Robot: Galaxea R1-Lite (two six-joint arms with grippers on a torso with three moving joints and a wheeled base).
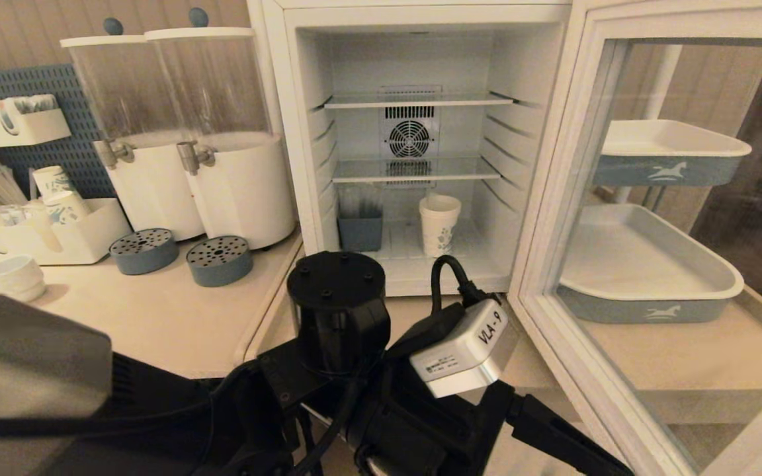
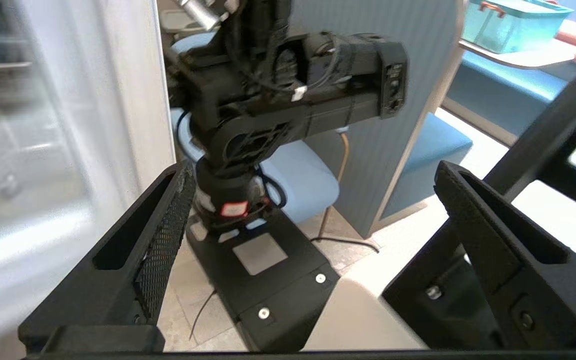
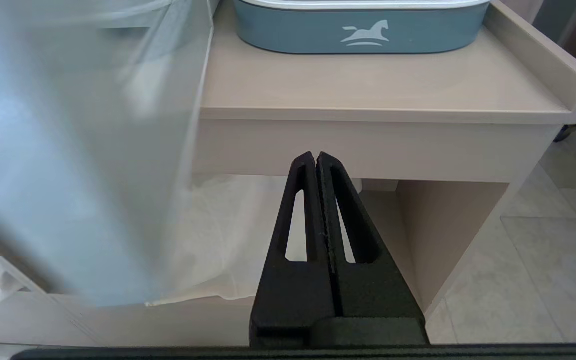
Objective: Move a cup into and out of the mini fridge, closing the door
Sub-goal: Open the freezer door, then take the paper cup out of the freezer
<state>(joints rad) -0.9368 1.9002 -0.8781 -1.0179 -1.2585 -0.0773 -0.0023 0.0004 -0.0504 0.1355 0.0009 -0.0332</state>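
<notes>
The mini fridge (image 1: 533, 99) stands wide open on the counter. The cup (image 1: 439, 225), tall, white, with small blue print, stands upright on the fridge's bottom floor, right of centre. The door (image 1: 550, 198) is swung out to the right, its glass window facing me. My left arm's wrist (image 1: 464, 347) hangs low in front of the fridge, well short of the cup. My left gripper (image 2: 315, 172) is open and empty, pointing at the robot's own base and the floor. My right gripper (image 3: 316, 156) is shut on nothing, parked below the counter edge beside the door glass.
Two drink dispensers (image 1: 215, 132) with round drip trays stand left of the fridge. A blue-grey container (image 1: 360, 228) sits inside, left of the cup. Behind the door glass are stacked trays (image 1: 645, 264). Paper cups (image 1: 57, 192) and a ceramic cup (image 1: 17, 274) are far left.
</notes>
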